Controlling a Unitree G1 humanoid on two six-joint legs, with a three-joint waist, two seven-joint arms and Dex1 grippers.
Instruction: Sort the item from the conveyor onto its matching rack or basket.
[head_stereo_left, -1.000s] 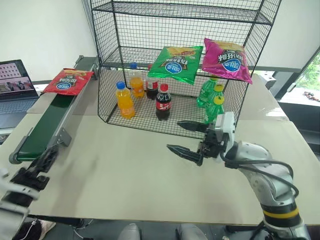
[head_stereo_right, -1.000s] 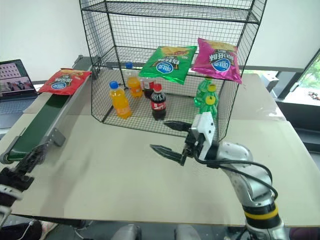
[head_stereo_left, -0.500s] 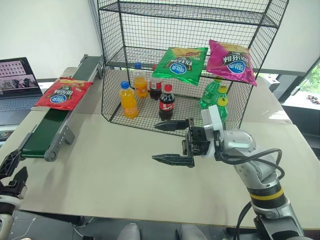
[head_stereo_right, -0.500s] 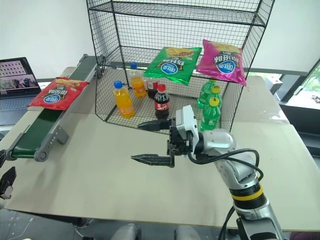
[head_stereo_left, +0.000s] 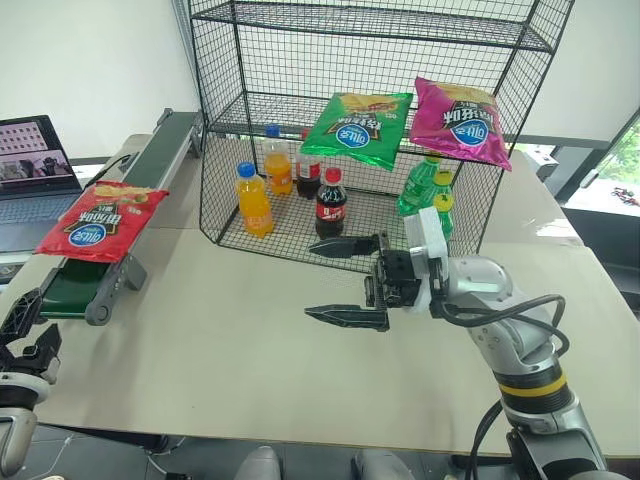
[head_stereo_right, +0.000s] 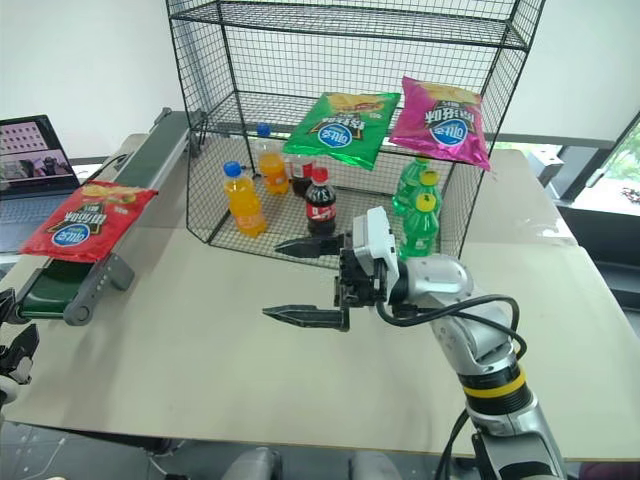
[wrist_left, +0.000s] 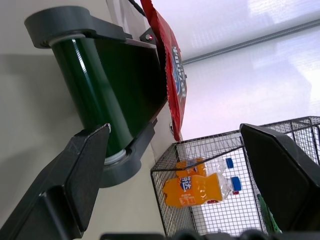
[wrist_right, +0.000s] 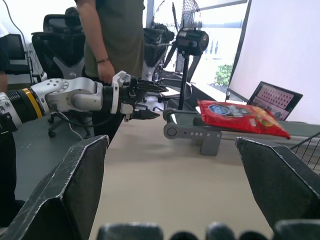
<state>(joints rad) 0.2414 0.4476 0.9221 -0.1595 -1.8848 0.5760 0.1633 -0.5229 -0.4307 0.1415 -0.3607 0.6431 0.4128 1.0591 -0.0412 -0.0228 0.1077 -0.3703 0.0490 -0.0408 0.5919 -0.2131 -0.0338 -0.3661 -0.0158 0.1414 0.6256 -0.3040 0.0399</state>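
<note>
The red chip bag (head_stereo_left: 100, 220) lies flat near the conveyor's (head_stereo_left: 168, 143) near end, overhanging its left side; it also shows as the bag (wrist_right: 241, 117) on the belt frame (wrist_right: 192, 131). My left gripper (head_stereo_left: 30, 330) hangs open just off the table's front left corner, short of the conveyor's end roller (wrist_left: 95, 85) and below the bag (wrist_left: 173, 75). My right gripper (head_stereo_left: 310, 280) is open over the middle of the table, pointing left, holding nothing. The black wire rack (head_stereo_left: 228, 60) stands behind it.
A green bag (head_stereo_left: 358, 128) and a magenta bag (head_stereo_left: 462, 120) rest on the rack's middle shelf, with orange (head_stereo_left: 253, 200), cola (head_stereo_left: 330, 203) and green bottles (head_stereo_left: 425, 195) below. A laptop (head_stereo_left: 30, 165) sits far left. A person (wrist_right: 115, 35) stands beside the table.
The red bag has travelled down the belt toward its near end. My right gripper swung to point left early on, then held. My left gripper rolled and shifted left.
</note>
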